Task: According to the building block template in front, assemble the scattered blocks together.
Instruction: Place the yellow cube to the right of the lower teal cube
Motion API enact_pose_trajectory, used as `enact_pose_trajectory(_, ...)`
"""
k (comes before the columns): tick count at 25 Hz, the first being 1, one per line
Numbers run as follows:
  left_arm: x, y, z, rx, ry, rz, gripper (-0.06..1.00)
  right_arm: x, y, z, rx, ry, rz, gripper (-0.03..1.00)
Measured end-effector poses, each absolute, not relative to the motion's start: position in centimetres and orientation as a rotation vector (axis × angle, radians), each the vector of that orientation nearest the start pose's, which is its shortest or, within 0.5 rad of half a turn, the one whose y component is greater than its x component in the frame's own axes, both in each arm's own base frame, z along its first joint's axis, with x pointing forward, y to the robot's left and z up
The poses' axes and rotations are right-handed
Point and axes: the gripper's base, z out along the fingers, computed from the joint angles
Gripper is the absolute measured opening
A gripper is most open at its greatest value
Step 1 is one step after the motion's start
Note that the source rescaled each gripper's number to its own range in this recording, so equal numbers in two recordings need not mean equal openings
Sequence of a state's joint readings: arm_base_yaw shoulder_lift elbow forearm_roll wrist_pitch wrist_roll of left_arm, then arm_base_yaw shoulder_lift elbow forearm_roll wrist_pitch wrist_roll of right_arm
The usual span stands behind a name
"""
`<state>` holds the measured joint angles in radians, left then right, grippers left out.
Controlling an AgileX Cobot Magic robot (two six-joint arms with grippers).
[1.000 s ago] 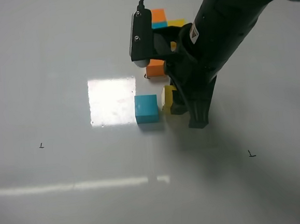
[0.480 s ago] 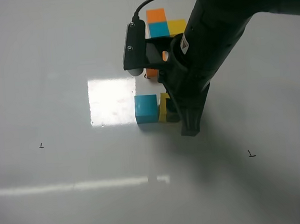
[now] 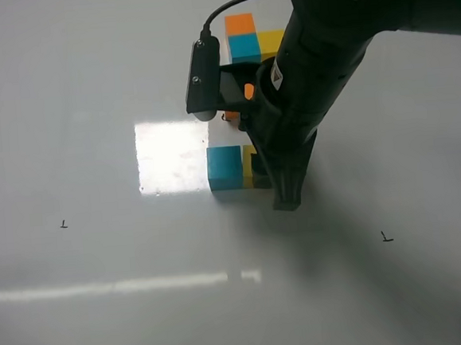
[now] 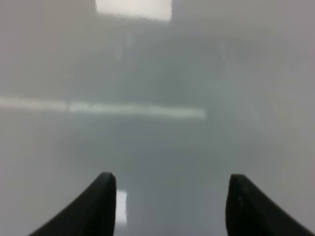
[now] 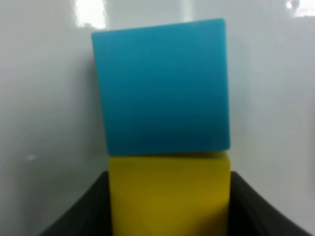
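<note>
My right gripper (image 3: 264, 176) is shut on the yellow cube (image 3: 247, 165), which touches the right face of the teal cube (image 3: 224, 166) on the table. In the right wrist view the yellow cube (image 5: 170, 196) sits between the dark fingers (image 5: 78, 216) flush against the teal cube (image 5: 162, 86). The loose orange cube (image 3: 231, 115) shows only as a sliver behind the arm. The building block template (image 3: 245, 47) lies at the back, its yellow arm partly covered. My left gripper (image 4: 170, 196) is open over bare table, outside the exterior high view.
The big black right arm (image 3: 325, 61) and its wrist camera (image 3: 203, 75) hang over the middle of the white table (image 3: 102, 270). A bright glare patch (image 3: 173, 155) lies left of the teal cube. Small black marks (image 3: 64, 224) sit on the surface.
The right gripper has slid the yellow cube leftward until it meets the teal cube. The arm now covers more of the loose orange cube. The left gripper is unchanged.
</note>
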<state>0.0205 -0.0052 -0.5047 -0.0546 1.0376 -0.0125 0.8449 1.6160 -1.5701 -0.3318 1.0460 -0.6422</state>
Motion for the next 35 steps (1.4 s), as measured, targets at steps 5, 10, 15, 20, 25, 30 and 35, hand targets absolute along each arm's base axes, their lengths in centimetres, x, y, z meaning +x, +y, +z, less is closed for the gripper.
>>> enact_pose_trajectory(5,-0.53,-0.44,28.05,-0.031,2.010,-0.060,0.24,25.20,24.46,36.38,-1.786,1.774,-0.364,0.39)
enact_pose_trajectory(10,-0.53,-0.44,28.05,-0.031,2.010,-0.060,0.24,25.05,24.79,36.33,-1.819,1.735,-0.385,0.39)
enact_pose_trajectory(15,-0.53,-0.44,28.05,-0.031,2.010,-0.060,0.24,24.86,25.18,36.26,-1.853,1.692,-0.402,0.39)
enact_pose_trajectory(20,-0.53,-0.44,28.05,-0.031,2.010,-0.060,0.24,24.85,25.21,36.27,-1.857,1.684,-0.405,0.39)
enact_pose_trajectory(25,-0.53,-0.44,28.05,-0.031,2.010,-0.060,0.24,24.85,25.21,36.27,-1.858,1.683,-0.405,0.39)
enact_pose_trajectory(30,-0.53,-0.44,28.05,-0.031,2.010,-0.060,0.24,24.78,25.23,36.22,-1.859,1.693,-0.393,0.39)
enact_pose_trajectory(35,-0.53,-0.44,28.05,-0.031,2.010,-0.060,0.24,24.64,25.23,36.04,-1.869,1.715,-0.375,0.41)
